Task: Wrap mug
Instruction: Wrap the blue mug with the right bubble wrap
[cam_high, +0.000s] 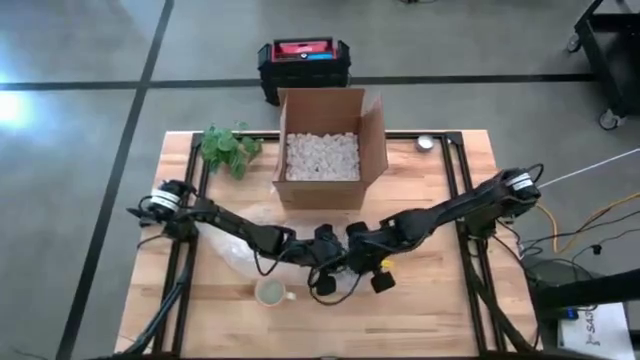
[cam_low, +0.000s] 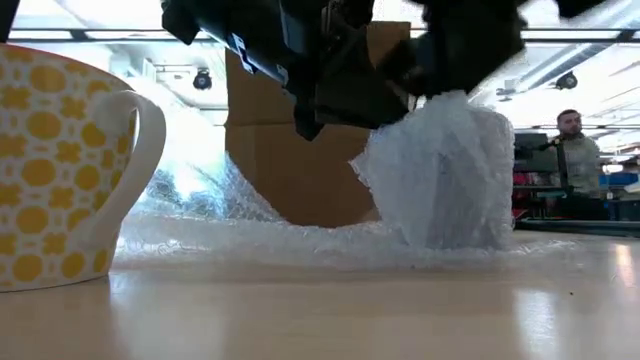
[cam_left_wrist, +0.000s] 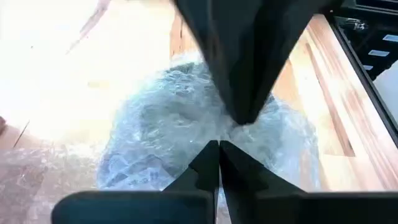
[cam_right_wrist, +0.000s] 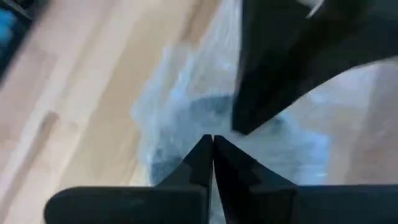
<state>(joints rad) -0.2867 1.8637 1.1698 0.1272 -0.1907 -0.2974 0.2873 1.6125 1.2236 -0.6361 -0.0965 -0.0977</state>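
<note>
while overhead arms hide it, both closed grippers (cam_left_wrist: 219, 152) (cam_right_wrist: 212, 149) pinch bubble wrap (cam_low: 440, 180).

A bundle of bubble wrap (cam_low: 445, 175) stands upright near the table's front edge, a mug shape swathed inside it (no surface of it shows). Its loose sheet (cam_low: 260, 240) trails flat toward a bare white mug with yellow flowers (cam_low: 55, 165), standing upright.

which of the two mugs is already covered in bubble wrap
The mug under both grippers, a bubble wrap bundle. The yellow-patterned mug stands bare, apart at the sheet's edge.
</note>
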